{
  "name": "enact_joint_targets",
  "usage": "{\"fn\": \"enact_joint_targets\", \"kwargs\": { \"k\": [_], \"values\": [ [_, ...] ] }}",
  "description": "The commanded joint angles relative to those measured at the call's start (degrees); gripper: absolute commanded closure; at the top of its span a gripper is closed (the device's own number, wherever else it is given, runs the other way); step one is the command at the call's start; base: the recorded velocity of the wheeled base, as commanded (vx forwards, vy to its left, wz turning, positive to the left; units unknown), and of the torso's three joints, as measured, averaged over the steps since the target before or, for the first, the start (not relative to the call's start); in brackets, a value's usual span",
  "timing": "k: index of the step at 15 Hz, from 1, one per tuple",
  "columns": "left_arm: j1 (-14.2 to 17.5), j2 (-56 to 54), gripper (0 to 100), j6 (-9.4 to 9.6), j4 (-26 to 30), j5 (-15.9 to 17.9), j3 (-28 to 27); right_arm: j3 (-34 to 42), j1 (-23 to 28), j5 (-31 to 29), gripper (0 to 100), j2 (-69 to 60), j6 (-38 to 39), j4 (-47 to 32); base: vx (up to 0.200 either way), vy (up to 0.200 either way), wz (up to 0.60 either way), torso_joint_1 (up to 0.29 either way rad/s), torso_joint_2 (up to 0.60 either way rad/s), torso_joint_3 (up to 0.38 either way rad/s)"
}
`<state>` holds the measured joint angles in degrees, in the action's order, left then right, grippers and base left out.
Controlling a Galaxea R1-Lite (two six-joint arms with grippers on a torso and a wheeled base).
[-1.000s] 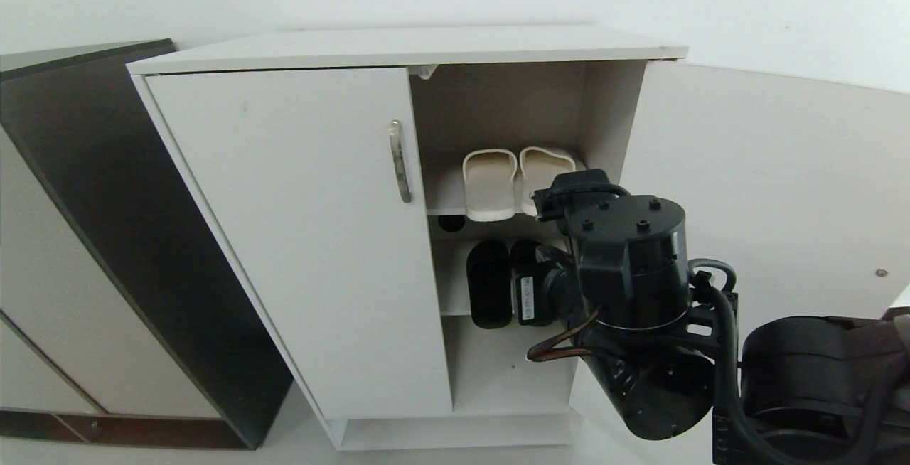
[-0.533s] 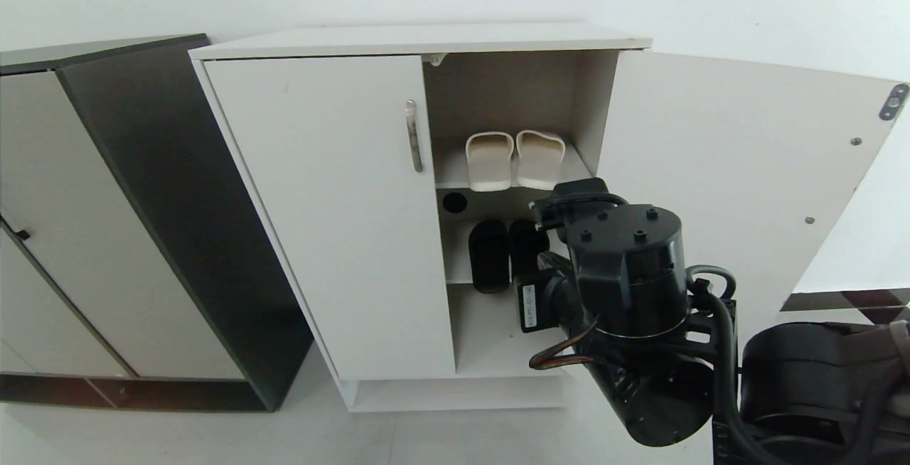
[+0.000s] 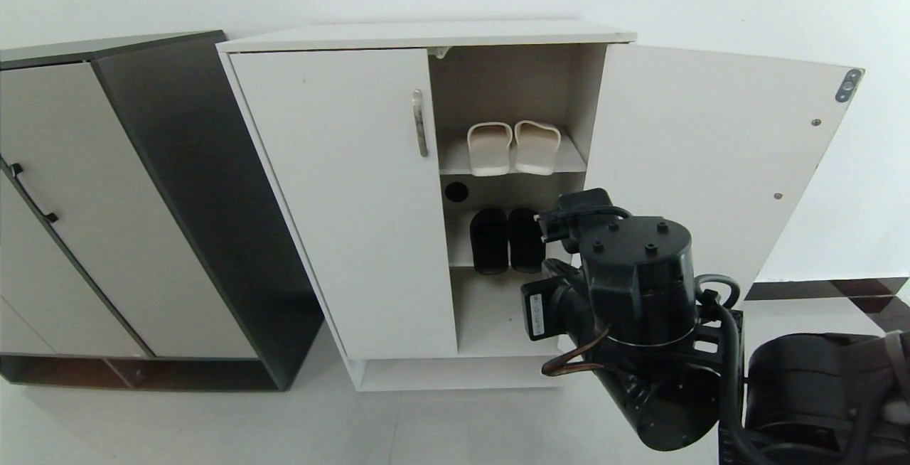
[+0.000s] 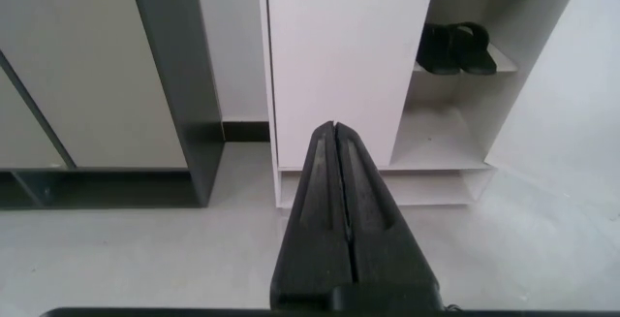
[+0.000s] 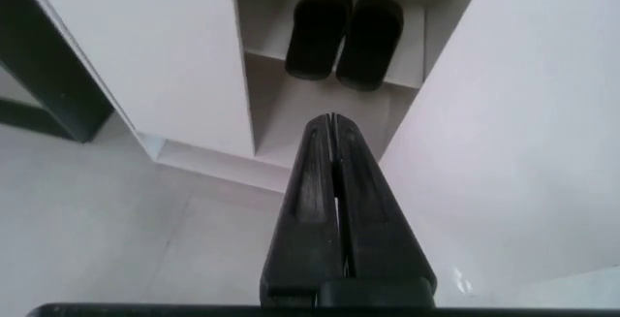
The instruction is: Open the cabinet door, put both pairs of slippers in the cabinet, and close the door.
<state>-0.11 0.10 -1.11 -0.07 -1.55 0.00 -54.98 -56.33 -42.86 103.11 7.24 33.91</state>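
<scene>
– Where do the slippers sit?

– Both pairs are inside the white two-door cabinet (image 3: 426, 33). From the head view, the cream pair of slippers (image 3: 513, 147) lies side by side on the upper shelf. The black pair of slippers (image 3: 507, 239) lies side by side on the middle shelf, directly beneath.

– And the doors?

– The right-hand door (image 3: 704, 159) is swung wide open, with its inner face towards the camera. The left-hand door (image 3: 348, 195) is flush shut, and its silver bar handle (image 3: 421, 124) stands upright along the inner edge.

– What do the wrist cameras add?

– The left wrist view looks along the left claw (image 4: 334, 126). Its two dark fingers are pressed together with nothing between them. It hangs over the pale floor (image 4: 145, 249), well apart from the cabinet front. Beyond it are the closed door, the black pair on its shelf and the cabinet's plinth. That view also takes in the dark grey cabinet (image 4: 179, 75) standing just beside the white one.

– And the right?

– The right claw (image 5: 334, 120) is likewise closed and gripping nothing. It points at the open compartment from outside, and the black pair lies past its tip. The open door's inner face runs along one side. The head view gives the upper shelf with the cream pair, and a round hole (image 3: 456, 192) in the back panel just under it.
</scene>
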Motion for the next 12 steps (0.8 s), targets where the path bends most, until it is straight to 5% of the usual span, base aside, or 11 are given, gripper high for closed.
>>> {"fn": "enact_joint_targets", "kwargs": {
  "k": [1,12],
  "values": [
    [0.02,-0.01,100,-0.03,-0.01,-0.03,0.0,1.19,0.35,0.06,100,-0.28,0.05,0.1,0.0,0.0,0.0,0.0,0.0,0.0],
    [0.02,-0.01,100,-0.03,-0.01,-0.03,0.0,3.3,1.05,0.94,100,0.25,-0.91,0.01,0.0,0.0,0.0,0.0,0.0,0.0]
  ]
}}
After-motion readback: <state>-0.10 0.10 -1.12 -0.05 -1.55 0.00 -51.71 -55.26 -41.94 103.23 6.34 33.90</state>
